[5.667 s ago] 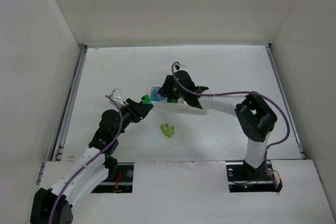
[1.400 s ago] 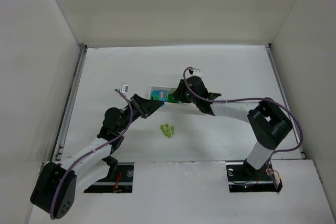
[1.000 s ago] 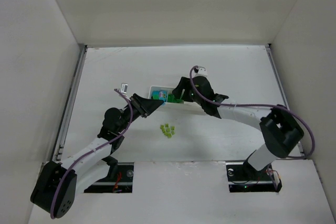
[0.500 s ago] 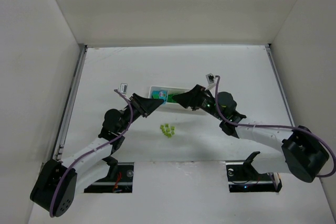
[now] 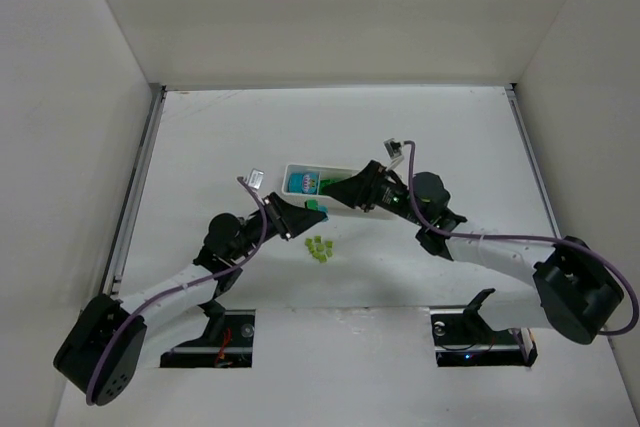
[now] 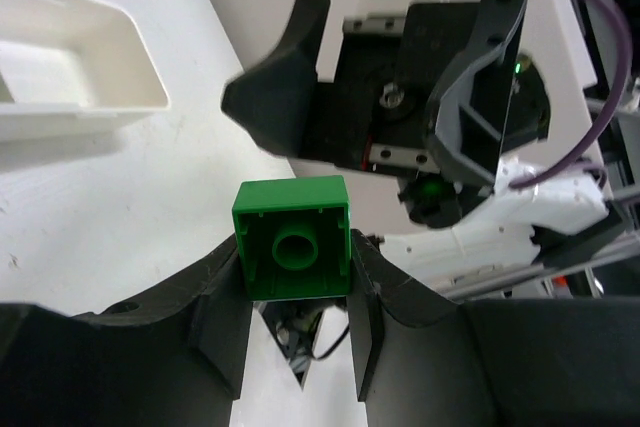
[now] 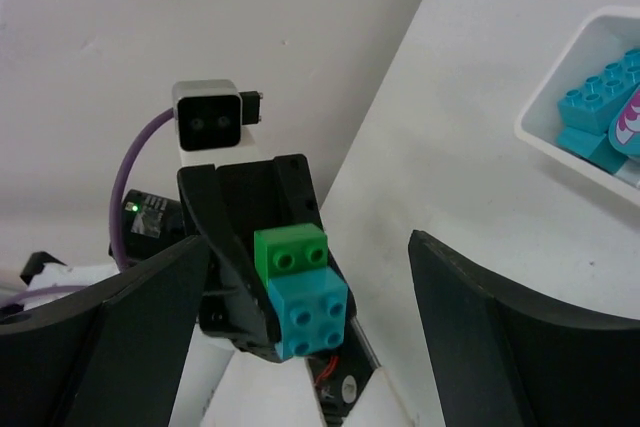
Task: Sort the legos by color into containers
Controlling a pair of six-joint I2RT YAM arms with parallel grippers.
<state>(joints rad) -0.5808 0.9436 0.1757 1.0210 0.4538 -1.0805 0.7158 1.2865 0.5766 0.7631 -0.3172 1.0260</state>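
Two stacked legos (image 7: 300, 299) in part-open left gripper (image 6: 296, 259)

No legible text, label, brand, number or sign is showing in any view. Only candidate: a cyan brick (image 7: 630, 132), lying in the tray (image 7: 560, 142) ahead and to the right of the right gripper (image 7: 310, 239), is carrying a pink-and-white printed patch. It is running off the frame edge and is not reading as any letter or number.
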